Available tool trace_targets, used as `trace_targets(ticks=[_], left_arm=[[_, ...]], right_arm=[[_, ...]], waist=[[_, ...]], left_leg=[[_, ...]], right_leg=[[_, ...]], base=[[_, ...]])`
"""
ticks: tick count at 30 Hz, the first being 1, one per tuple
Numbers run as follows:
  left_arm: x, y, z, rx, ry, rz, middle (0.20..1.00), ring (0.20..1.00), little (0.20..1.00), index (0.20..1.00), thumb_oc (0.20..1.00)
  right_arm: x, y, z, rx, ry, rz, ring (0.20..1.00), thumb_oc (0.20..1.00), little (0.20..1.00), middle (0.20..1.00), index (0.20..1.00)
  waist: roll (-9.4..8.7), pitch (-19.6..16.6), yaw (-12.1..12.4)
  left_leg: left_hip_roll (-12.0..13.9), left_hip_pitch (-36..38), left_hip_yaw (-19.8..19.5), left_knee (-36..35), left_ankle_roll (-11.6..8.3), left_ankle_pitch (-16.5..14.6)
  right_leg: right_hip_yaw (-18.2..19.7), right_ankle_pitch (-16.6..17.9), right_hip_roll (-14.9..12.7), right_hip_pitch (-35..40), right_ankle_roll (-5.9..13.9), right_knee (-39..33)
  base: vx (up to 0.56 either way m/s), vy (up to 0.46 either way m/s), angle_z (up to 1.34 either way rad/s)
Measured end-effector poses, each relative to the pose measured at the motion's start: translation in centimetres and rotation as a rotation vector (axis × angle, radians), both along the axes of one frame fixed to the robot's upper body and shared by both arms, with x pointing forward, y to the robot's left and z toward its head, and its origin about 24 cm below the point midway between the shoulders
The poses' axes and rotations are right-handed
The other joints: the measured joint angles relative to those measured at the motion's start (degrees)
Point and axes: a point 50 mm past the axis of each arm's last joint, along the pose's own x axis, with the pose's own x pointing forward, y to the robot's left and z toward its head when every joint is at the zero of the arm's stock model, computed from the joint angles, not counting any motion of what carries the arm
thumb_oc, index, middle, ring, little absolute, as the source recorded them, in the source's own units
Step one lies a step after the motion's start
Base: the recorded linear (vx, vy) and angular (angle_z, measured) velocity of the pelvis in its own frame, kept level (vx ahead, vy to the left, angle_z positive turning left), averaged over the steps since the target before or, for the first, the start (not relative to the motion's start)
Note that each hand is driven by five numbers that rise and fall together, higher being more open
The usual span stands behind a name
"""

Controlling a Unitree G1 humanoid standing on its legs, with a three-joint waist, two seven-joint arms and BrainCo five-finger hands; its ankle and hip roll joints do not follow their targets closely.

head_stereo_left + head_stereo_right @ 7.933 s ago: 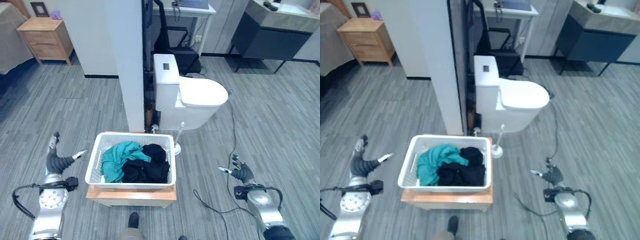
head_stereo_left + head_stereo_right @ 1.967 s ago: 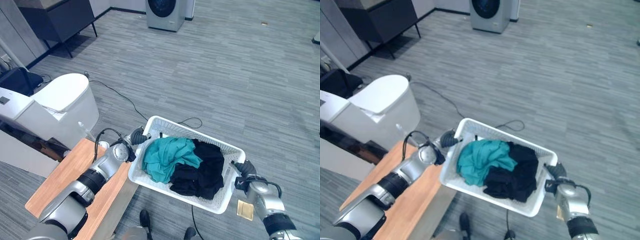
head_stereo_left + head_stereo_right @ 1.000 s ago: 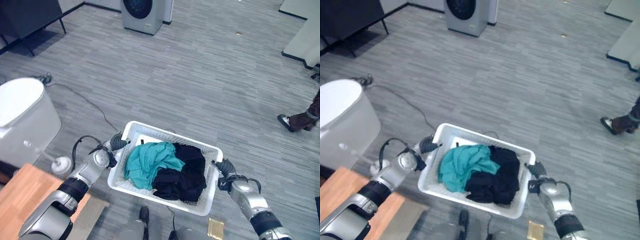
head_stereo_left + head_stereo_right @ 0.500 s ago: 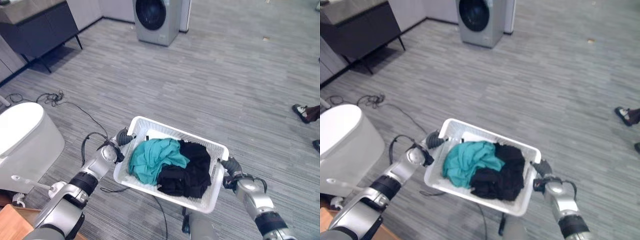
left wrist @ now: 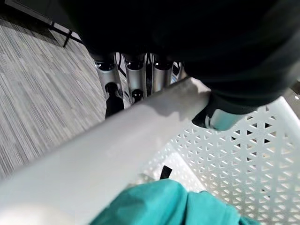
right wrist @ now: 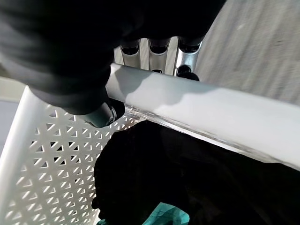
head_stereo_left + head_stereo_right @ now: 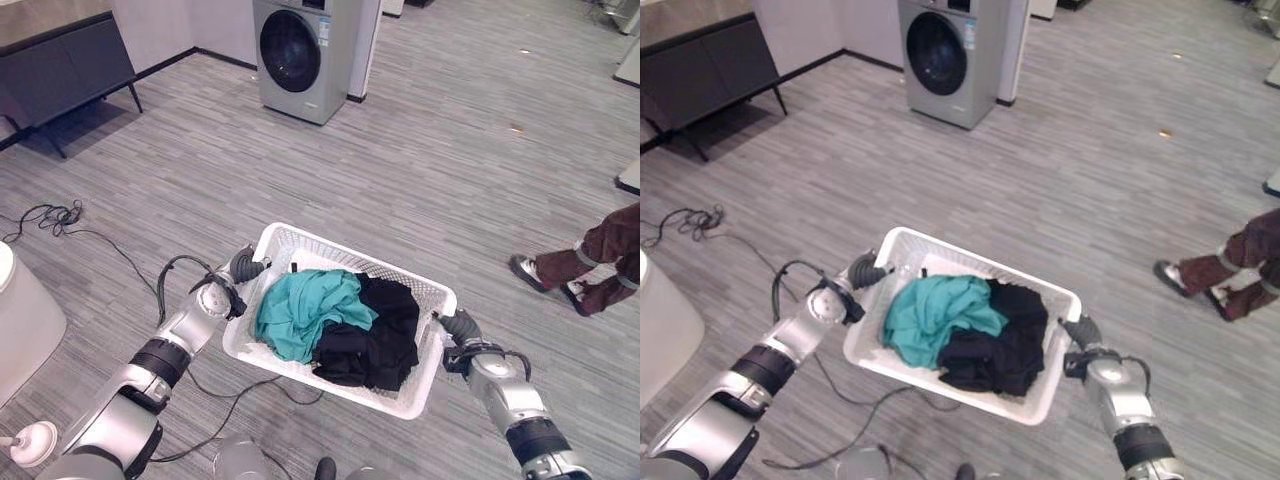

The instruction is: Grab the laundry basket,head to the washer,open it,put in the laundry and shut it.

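Note:
I carry a white perforated laundry basket (image 7: 408, 398) in front of me, above the grey floor. In it lie a teal garment (image 7: 305, 312) and black clothes (image 7: 378, 335). My left hand (image 7: 240, 270) grips the basket's left rim, its fingers (image 5: 136, 74) curled under the rim (image 5: 117, 140). On the right rim, my right hand (image 7: 455, 328) holds on the same way, with fingers (image 6: 159, 51) hooked over the rim (image 6: 197, 112). The grey front-loading washer (image 7: 300, 55) stands ahead at the far side, its round dark door shut.
A person's legs and shoes (image 7: 575, 265) are on the floor to the right. A dark cabinet (image 7: 60, 75) stands at the far left, with a tangle of cable (image 7: 45, 220) in front of it. A white toilet edge (image 7: 25, 320) and a brush base (image 7: 30, 445) sit at the left.
The view has swung toward the washer, which now shows nearer and fuller. The toilet has slid off to the left. The person's legs have come further into view. Both hands still hold the basket.

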Motion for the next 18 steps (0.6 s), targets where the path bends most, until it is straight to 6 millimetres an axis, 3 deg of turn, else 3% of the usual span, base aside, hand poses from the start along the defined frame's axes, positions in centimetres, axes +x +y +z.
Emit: trace_targets(ticks=[1, 2, 4, 5, 7, 8, 9, 11, 12, 13, 14, 15, 16, 17, 18], left_arm=[[-0.1, 0.0, -0.1, 0.000, 0.004, 0.002, 0.200, 0.200, 0.200, 0.200, 0.200], [-0.2, 0.0, -0.3, -0.001, 0.009, 0.002, 0.200, 0.200, 0.200, 0.200, 0.200], [-0.1, 0.2, -0.3, 0.001, 0.007, 0.001, 0.200, 0.200, 0.200, 0.200, 0.200], [0.1, 0.2, -0.2, 0.001, 0.003, 0.005, 0.200, 0.200, 0.200, 0.200, 0.200], [-0.3, 0.3, -0.8, 0.001, 0.023, 0.008, 0.200, 0.200, 0.200, 0.200, 0.200], [-0.1, 0.7, -0.3, 0.004, 0.009, 0.023, 0.200, 0.200, 0.200, 0.200, 0.200], [0.0, 0.9, -0.3, 0.009, 0.009, 0.028, 0.200, 0.200, 0.200, 0.200, 0.200], [-0.1, 1.5, -0.2, 0.027, 0.017, 0.038, 0.200, 0.200, 0.200, 0.200, 0.200], [-0.1, 2.0, -0.1, 0.033, 0.020, 0.054, 0.200, 0.200, 0.200, 0.200, 0.200], [-0.1, 2.1, 0.1, 0.034, 0.010, 0.048, 0.200, 0.200, 0.200, 0.200, 0.200], [0.1, 2.0, 0.4, 0.030, -0.002, 0.046, 0.200, 0.200, 0.200, 0.200, 0.200], [0.3, 2.2, 0.9, 0.034, -0.016, 0.048, 0.200, 0.200, 0.200, 0.200, 0.200], [0.4, 2.2, 1.4, 0.039, -0.031, 0.043, 0.200, 0.200, 0.200, 0.200, 0.200], [0.5, 2.1, 1.4, 0.040, -0.030, 0.042, 0.200, 0.200, 0.200, 0.200, 0.200], [0.6, 2.0, 1.6, 0.045, -0.034, 0.038, 0.200, 0.200, 0.200, 0.200, 0.200]], right_arm=[[-0.1, 0.0, -0.2, -0.001, 0.007, 0.002, 0.200, 0.200, 0.200, 0.200, 0.200], [-0.3, 0.1, -0.4, -0.003, 0.018, 0.007, 0.200, 0.200, 0.200, 0.200, 0.200], [-0.5, 0.3, -0.7, -0.004, 0.030, 0.013, 0.200, 0.200, 0.200, 0.200, 0.200], [-0.2, 0.3, -0.5, -0.007, 0.022, 0.018, 0.200, 0.200, 0.200, 0.200, 0.200], [-0.5, 0.4, -0.9, -0.012, 0.039, 0.025, 0.200, 0.200, 0.200, 0.200, 0.200], [-0.3, 1.2, -1.3, 0.016, 0.049, 0.021, 0.200, 0.200, 0.200, 0.200, 0.200], [0.3, 1.2, -1.0, 0.014, 0.040, 0.022, 0.200, 0.200, 0.200, 0.200, 0.200], [0.7, 1.4, -0.6, 0.016, 0.023, 0.028, 0.200, 0.200, 0.200, 0.200, 0.200], [1.1, 1.9, -0.4, 0.022, 0.016, 0.040, 0.200, 0.200, 0.200, 0.200, 0.200], [0.9, 2.0, -0.4, 0.024, 0.015, 0.042, 0.200, 0.200, 0.200, 0.200, 0.200], [0.9, 2.1, -0.4, 0.027, 0.012, 0.044, 0.200, 0.200, 0.200, 0.200, 0.200], [0.9, 2.5, -0.4, 0.049, 0.003, 0.041, 0.200, 0.200, 0.200, 0.200, 0.200], [0.6, 2.7, -0.7, 0.060, 0.002, 0.039, 0.200, 0.200, 0.200, 0.200, 0.200], [0.3, 2.9, -1.0, 0.068, 0.013, 0.037, 0.200, 0.200, 0.200, 0.200, 0.200], [0.2, 2.9, -1.2, 0.081, 0.014, 0.027, 0.200, 0.200, 0.200, 0.200, 0.200]], waist=[[0.63, 0.51, 0.59], [0.90, 0.64, 1.07], [0.93, 0.62, 2.26], [1.92, 1.08, 2.39], [3.38, 0.65, 3.00], [-0.63, 1.94, 3.49], [-0.86, 2.23, 4.04], [-1.05, 2.41, 4.34], [-1.10, 2.45, 6.26], [-1.45, 2.36, 6.49], [-2.10, 2.49, 6.52], [-3.72, 2.42, 5.92], [-4.04, 2.07, 5.80], [-4.96, 1.41, 5.58], [-5.55, 1.34, 4.37]], left_leg=[[-2.33, 0.32, -0.55, -10.38, 0.24, 3.02], [-3.94, 0.12, -0.88, -13.92, 0.40, 4.52], [-7.67, 0.17, -5.94, -23.18, -0.22, 6.08], [-8.52, -0.55, -7.87, -26.04, 0.09, 6.10], [-8.52, 0.64, -10.46, -26.19, 0.74, 1.42], [-11.76, 0.23, -11.32, -22.87, 0.98, 4.55], [-11.70, -0.84, -10.66, -20.43, 1.70, 4.82], [-11.48, -0.64, -8.58, -19.14, 3.04, 5.76], [-9.95, 0.98, -3.71, -16.53, 3.12, 5.80], [-10.09, 1.80, -2.45, -15.77, 2.71, 5.61], [-9.96, 2.58, -0.96, -15.08, 0.65, 4.52], [-10.07, 2.35, -0.46, -11.92, 1.93, 3.20], [-10.00, 3.48, -0.28, -11.08, 2.43, 3.65], [-10.60, 3.89, 1.03, -11.90, 1.72, 2.82], [-10.81, 4.58, 1.60, -12.26, 3.01, 1.46]], right_leg=[[-0.31, -0.69, 0.04, 2.01, 1.23, -0.18], [-0.33, -1.18, -0.04, 3.38, 2.01, -0.11], [-0.29, -3.15, -0.73, 5.63, 3.16, -1.06], [-0.02, -4.56, -0.17, 7.33, 4.43, -1.73], [0.67, -7.47, 0.71, 10.09, 6.38, -1.58], [1.14, -10.38, -2.73, 10.11, 7.30, 1.67], [1.43, -10.44, -3.31, 8.70, 7.36, 4.20], [0.87, -8.85, -4.22, 8.15, 7.07, 6.62], [2.55, -7.80, -5.51, 7.71, 8.17, 10.43], [2.36, -5.95, -5.87, 8.46, 8.56, 11.67], [1.85, -4.75, -6.97, 7.78, 9.14, 14.33], [1.33, -4.74, -9.25, 5.75, 10.76, 19.83], [1.85, -3.57, -9.54, 4.12, 13.26, 26.38], [3.57, -1.35, -10.47, 1.24, 15.94, 31.68], [4.91, 2.33, -11.88, -2.69, 17.25, 38.29]], base=[[0.36, 0.106, -0.16], [0.25, 0.067, -0.17], [0.25, 0.040, -0.25], [0.35, 0.049, -0.27], [0.43, 0.082, -0.21], [0.64, 0.194, -0.24], [0.65, 0.229, -0.20], [0.58, 0.206, -0.39], [0.61, 0.235, -0.49], [0.61, 0.238, -0.53], [0.33, 0.180, 0.03], [0.52, 0.311, 0.05], [0.67, 0.392, 0.11], [0.62, 0.369, 0.21], [0.28, 0.159, 0.43]])
